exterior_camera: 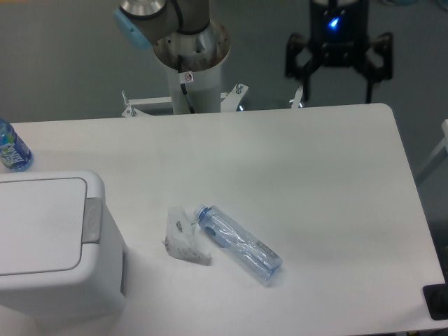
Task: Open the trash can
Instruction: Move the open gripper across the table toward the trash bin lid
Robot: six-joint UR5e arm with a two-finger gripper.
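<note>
The trash can (pixel 63 280) is a large boxy white bin at the table's near left corner, partly cut off by the frame. Its flat white lid (pixel 38 224) lies shut. A grey push-button strip (pixel 92 220) runs along the lid's right edge. My gripper (pixel 334 92) is black with a blue light and hangs beyond the table's far edge at the upper right, far from the bin. Its two fingers are spread apart and hold nothing.
A clear plastic bottle (pixel 239 242) lies on its side mid-table, next to a crumpled clear wrapper (pixel 183 236). A blue-labelled bottle (pixel 10 147) stands at the left edge behind the bin. The arm's base (pixel 189 63) stands behind the table. A black object (pixel 437 301) sits at the near right corner.
</note>
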